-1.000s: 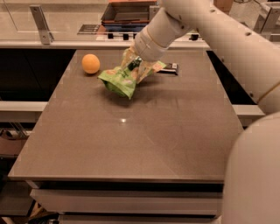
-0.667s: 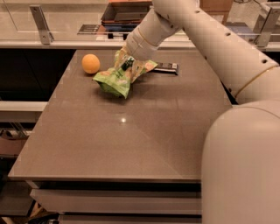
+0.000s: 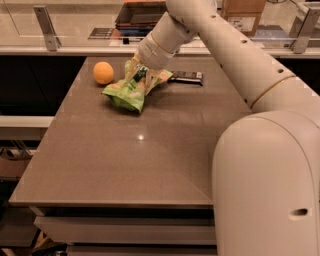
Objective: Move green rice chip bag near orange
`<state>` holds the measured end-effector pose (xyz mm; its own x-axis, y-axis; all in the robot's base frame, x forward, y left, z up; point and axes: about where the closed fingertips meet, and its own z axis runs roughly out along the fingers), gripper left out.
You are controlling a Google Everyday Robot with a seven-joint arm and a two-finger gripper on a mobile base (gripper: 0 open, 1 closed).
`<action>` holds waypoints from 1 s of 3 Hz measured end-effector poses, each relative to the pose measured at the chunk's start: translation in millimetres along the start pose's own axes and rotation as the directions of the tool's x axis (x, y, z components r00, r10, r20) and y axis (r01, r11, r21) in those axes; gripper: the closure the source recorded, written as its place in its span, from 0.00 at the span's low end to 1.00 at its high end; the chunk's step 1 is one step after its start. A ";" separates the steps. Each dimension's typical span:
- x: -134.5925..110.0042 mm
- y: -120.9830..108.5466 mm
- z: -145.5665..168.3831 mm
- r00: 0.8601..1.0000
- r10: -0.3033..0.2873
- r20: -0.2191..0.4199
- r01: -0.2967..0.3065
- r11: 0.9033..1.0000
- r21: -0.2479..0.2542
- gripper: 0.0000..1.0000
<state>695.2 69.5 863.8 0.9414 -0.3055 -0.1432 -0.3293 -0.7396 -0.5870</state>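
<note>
The green rice chip bag [image 3: 127,93] lies crumpled on the brown table [image 3: 140,160] at the far middle, its lower end on the tabletop. My gripper [image 3: 142,75] comes down from the upper right and is opening on the bag's upper end. The orange [image 3: 103,72] sits on the table just left of the bag, a short gap away from it. My white arm [image 3: 240,60] crosses the right side of the view.
A small flat black wrapped bar [image 3: 186,76] lies on the table right of the gripper. A counter with a metal rail [image 3: 45,22], a dark tray [image 3: 137,15] and a cardboard box [image 3: 245,15] runs behind the table. The robot's body [image 3: 265,190] fills the lower right.
My gripper has moved left with the bag, bringing the bag closer to the orange. The orange and the black bar have not moved.
</note>
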 end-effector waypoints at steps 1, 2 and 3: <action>-0.3 -0.4 3.8 1.000 -0.001 0.005 0.001 1.000 -0.001 0.60; -0.5 -0.6 7.6 1.000 -0.001 0.009 0.001 1.000 -0.003 0.35; -0.7 -0.8 10.8 1.000 -0.001 0.013 0.001 1.000 -0.004 0.13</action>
<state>695.5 76.8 855.7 0.9425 -0.2971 -0.1529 -0.3287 -0.7423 -0.5838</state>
